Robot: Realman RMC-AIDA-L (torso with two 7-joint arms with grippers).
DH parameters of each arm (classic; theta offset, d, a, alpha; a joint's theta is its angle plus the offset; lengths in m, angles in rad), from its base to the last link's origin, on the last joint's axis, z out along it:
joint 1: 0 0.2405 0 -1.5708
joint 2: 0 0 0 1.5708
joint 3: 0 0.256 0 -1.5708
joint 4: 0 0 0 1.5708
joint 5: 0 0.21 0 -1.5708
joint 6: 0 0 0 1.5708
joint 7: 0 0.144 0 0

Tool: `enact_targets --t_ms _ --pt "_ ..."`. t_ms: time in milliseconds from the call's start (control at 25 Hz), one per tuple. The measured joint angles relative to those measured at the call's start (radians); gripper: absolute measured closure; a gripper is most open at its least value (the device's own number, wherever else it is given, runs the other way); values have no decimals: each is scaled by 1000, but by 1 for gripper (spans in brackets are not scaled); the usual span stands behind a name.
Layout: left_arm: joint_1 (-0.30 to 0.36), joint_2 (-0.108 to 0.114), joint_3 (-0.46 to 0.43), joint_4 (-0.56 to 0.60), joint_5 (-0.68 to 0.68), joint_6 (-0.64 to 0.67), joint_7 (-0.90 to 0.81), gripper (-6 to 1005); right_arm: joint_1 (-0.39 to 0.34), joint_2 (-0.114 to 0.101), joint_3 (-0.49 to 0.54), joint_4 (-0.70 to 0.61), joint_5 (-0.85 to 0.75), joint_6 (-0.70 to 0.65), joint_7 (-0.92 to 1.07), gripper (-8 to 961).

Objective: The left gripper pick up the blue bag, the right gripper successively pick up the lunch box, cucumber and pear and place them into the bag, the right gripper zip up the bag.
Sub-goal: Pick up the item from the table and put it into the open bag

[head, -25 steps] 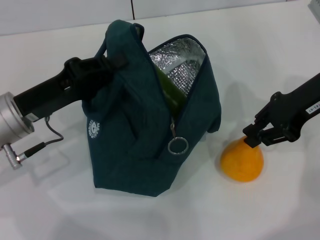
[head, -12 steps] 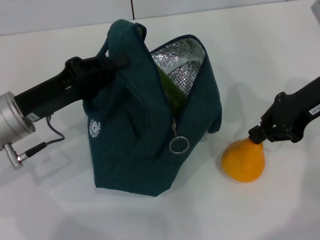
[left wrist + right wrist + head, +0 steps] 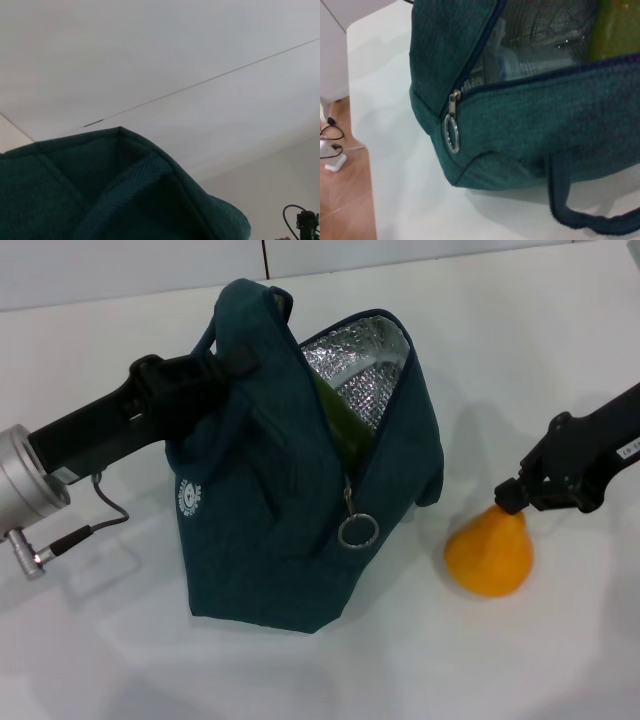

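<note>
The blue bag point(image 3: 290, 510) stands open on the white table point(image 3: 520, 340), with its silver lining showing. My left gripper point(image 3: 205, 375) is shut on the bag's handle at its top left. The green cucumber point(image 3: 338, 425) stands inside the bag. A clear lunch box point(image 3: 512, 62) shows inside the bag in the right wrist view. The orange-yellow pear point(image 3: 490, 552) is on the table to the right of the bag. My right gripper point(image 3: 512, 498) is shut on the pear's narrow top. The zip's ring pull point(image 3: 355, 531) hangs at the bag's front and also shows in the right wrist view point(image 3: 451, 134).
A grey cable point(image 3: 100, 515) hangs from my left arm over the table to the left of the bag. The table's edge and a wooden floor point(image 3: 345, 200) show in the right wrist view. The left wrist view shows only the bag's top point(image 3: 100, 190) and a wall.
My right gripper has closed on the pear's top. The pear is still in about the same place. The left arm and the bag have not moved.
</note>
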Motion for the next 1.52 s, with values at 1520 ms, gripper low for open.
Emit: enact_targets --t_ms 1520 --pt "0 -24 -60 2 -2 8 -54 944 75 -46 233 -115 460 107 -50 931"
